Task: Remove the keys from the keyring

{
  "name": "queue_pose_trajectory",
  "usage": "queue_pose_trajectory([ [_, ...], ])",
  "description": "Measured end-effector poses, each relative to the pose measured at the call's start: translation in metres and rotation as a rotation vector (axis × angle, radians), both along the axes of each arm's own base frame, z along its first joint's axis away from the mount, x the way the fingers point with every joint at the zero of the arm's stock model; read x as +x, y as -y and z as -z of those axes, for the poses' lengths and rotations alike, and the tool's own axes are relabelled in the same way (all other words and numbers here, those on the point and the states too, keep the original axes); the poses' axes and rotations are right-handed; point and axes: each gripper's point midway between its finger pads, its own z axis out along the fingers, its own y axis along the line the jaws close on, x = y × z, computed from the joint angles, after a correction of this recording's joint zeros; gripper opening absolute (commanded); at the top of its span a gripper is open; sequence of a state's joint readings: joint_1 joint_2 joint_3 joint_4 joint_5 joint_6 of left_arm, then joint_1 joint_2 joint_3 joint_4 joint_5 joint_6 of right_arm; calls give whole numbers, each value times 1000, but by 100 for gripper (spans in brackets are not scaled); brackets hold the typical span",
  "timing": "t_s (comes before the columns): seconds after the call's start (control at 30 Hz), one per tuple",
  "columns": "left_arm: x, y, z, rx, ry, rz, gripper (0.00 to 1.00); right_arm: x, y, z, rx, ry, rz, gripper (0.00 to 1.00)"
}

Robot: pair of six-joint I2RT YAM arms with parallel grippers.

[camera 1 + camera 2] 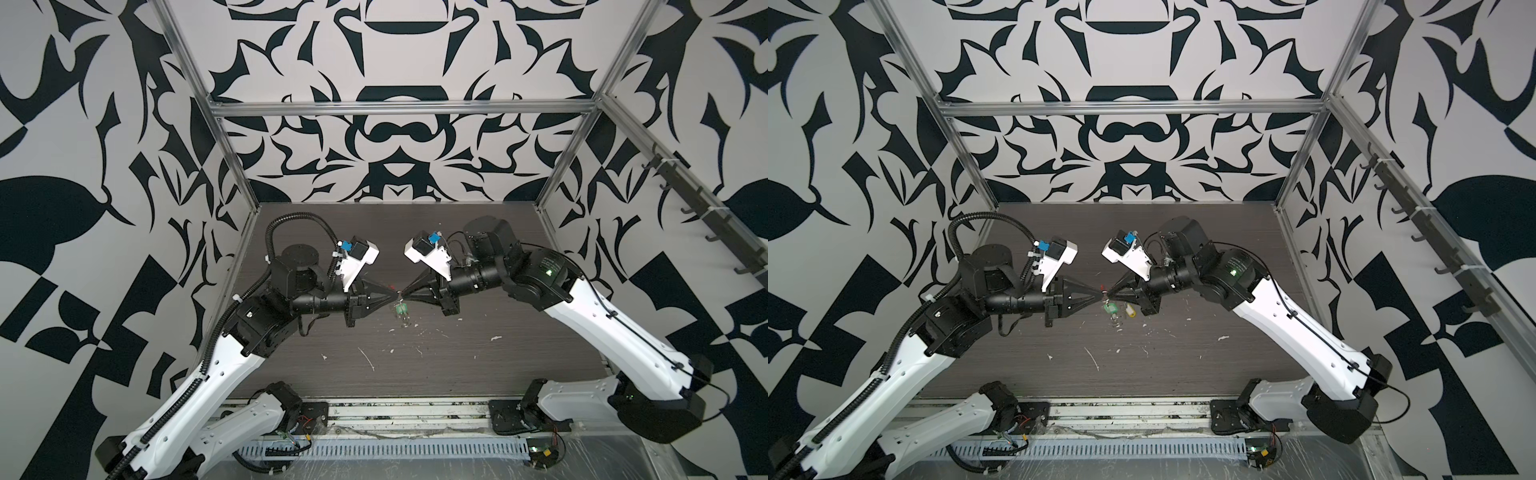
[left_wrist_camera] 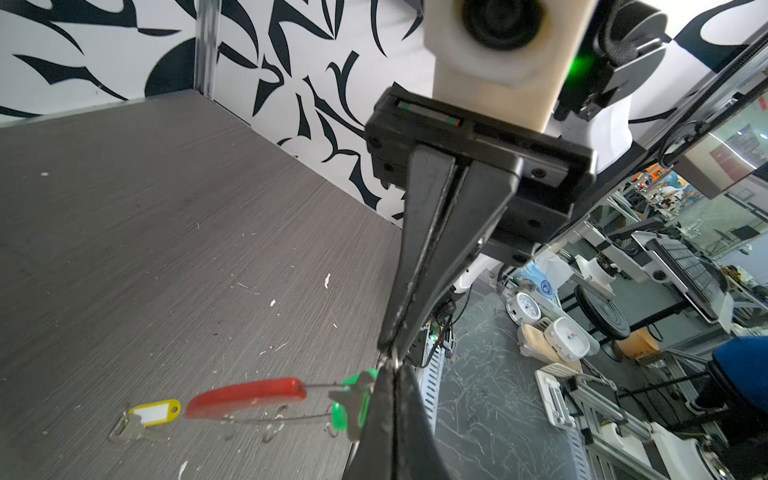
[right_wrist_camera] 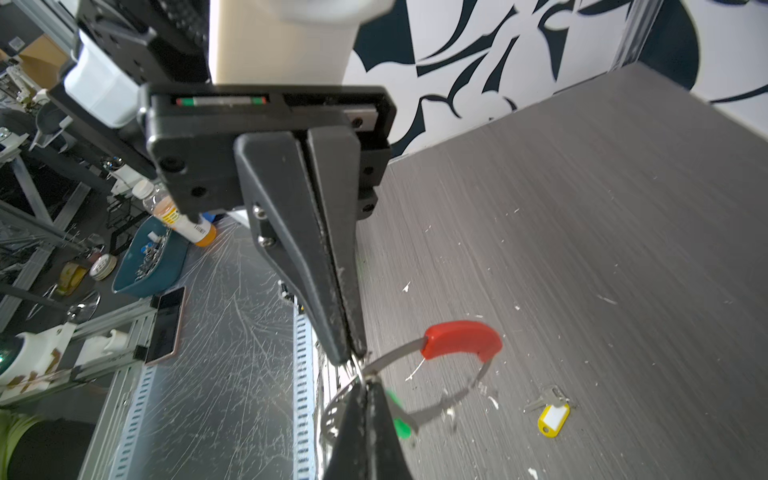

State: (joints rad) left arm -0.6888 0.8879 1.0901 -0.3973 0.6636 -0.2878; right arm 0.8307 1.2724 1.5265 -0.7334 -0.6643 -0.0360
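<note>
Two claws meet tip to tip above the middle of the bench (image 1: 457, 365). Your left claw (image 1: 392, 294) is clenched on the keyring (image 3: 395, 355), which is held clear of the bench, its red segment (image 2: 249, 397) on the side away from the tips. The green key tag (image 1: 401, 309) dangles just under them. Your right claw (image 1: 405, 294) is clenched there too, seemingly on the same hoop, though the pinch itself is hidden. The yellow key tag (image 1: 1130, 311) lies on the bench, off the ring, near the right claw.
</note>
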Motion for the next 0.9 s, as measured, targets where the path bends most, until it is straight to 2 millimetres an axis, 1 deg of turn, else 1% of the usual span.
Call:
queue_pose_trajectory([
  [0.03,0,-1,-1,-11,9,-8,0,1,0,-2,15,12,8,24],
  [0.1,1,-3,-1,-26,19,-24,0,1,2,-5,43,27,25,35],
  [0.17,1,-5,0,-42,30,-41,0,0,5,-9,83,43,47,39],
  [0.27,3,-8,1,-73,47,-69,0,-1,12,-15,156,69,89,41],
  [0.4,5,-12,-2,-129,80,-105,0,3,17,-21,259,90,153,41],
  [0.5,7,-14,-7,-177,109,-126,0,10,13,-22,317,76,183,42],
  [0.7,14,-15,-15,-267,146,-161,0,24,-1,-15,392,8,209,41],
  [0.8,17,-14,-17,-298,154,-173,0,27,-6,-14,421,-19,209,41],
  [0.9,19,-14,-21,-324,166,-181,0,28,-9,-17,451,-30,204,40],
])
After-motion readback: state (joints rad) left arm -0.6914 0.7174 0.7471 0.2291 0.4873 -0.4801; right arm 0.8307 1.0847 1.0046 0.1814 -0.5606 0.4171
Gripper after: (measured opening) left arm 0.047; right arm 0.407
